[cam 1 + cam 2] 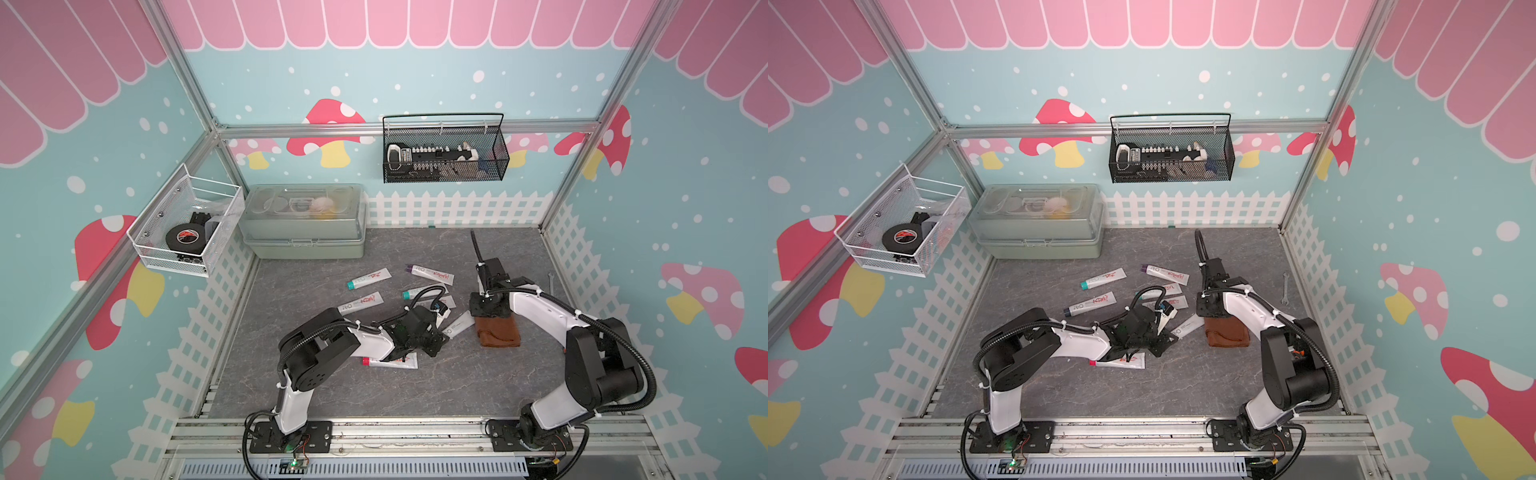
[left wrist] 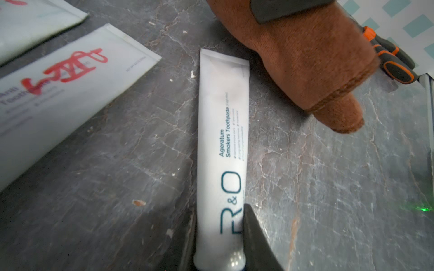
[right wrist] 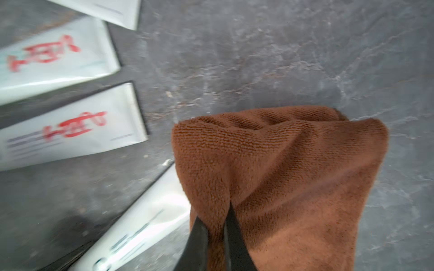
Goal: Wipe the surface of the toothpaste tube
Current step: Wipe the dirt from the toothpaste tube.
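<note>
Brown fuzzy cloth (image 3: 281,176), smooth white tube (image 2: 223,140)

You had the brown cloth (image 1: 1227,332) held in your right gripper just beside the unmarked toothpaste tube (image 1: 1187,326) on the grey table (image 1: 1183,386).

We see a white toothpaste tube (image 2: 223,131) with teal lettering, a rust-brown cloth (image 2: 305,58), a grey marbled tabletop (image 2: 328,187), other tubes (image 2: 70,77) white with red scrawl, pale-blue walls (image 1: 415,83) with pink-red mushrooms
</note>
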You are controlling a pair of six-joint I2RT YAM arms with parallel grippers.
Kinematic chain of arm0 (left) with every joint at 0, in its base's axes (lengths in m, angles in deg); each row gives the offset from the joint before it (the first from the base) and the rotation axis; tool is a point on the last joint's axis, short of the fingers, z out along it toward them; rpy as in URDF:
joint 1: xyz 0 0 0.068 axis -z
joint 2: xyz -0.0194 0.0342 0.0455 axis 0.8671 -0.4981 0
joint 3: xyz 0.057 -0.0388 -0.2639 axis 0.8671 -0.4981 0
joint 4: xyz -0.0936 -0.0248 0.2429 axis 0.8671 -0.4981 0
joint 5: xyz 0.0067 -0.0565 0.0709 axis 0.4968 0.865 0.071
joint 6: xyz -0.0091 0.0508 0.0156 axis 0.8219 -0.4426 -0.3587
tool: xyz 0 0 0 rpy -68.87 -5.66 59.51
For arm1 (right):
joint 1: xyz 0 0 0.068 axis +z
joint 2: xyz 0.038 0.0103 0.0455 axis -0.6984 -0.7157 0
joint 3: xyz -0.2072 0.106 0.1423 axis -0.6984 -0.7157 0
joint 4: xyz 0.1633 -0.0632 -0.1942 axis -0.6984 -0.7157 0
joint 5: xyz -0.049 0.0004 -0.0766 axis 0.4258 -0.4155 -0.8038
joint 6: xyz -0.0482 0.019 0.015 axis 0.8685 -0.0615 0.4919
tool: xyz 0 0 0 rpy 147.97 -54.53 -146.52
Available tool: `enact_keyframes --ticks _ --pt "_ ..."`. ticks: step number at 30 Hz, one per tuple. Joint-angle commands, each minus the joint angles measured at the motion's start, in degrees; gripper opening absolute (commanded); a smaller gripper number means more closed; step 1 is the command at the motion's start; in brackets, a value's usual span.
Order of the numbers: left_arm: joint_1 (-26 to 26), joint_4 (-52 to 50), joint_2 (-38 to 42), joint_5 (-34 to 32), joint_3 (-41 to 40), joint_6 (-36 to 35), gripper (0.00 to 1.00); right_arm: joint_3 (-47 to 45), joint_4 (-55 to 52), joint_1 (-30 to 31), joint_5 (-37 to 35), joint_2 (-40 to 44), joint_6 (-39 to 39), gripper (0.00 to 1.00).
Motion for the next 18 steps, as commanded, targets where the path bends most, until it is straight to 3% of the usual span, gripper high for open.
enact_keyframes --ticks 1,7,12,18 --pt "0.2 -4.7 -2.7 -0.1 -1.6 0.8 0.17 -1.3 0.5 0.6 10.2 1.2 -0.6 0.09" --pt "0.2 -4.7 -2.9 0.1 -1.3 0.9 0.17 -3.2 1.9 2.3 10.9 -3.1 -1.1 0.09" --pt "0.2 -5.4 -2.3 0.2 -1.1 0.9 0.17 -1.9 0.1 3.0 3.1 -7.3 -0.4 0.08" --pt "0.2 -9.6 -1.0 -0.1 1.1 0.1 0.18 -2.0 -1.0 1.6 -7.1 -6.4 -1.8 0.09"
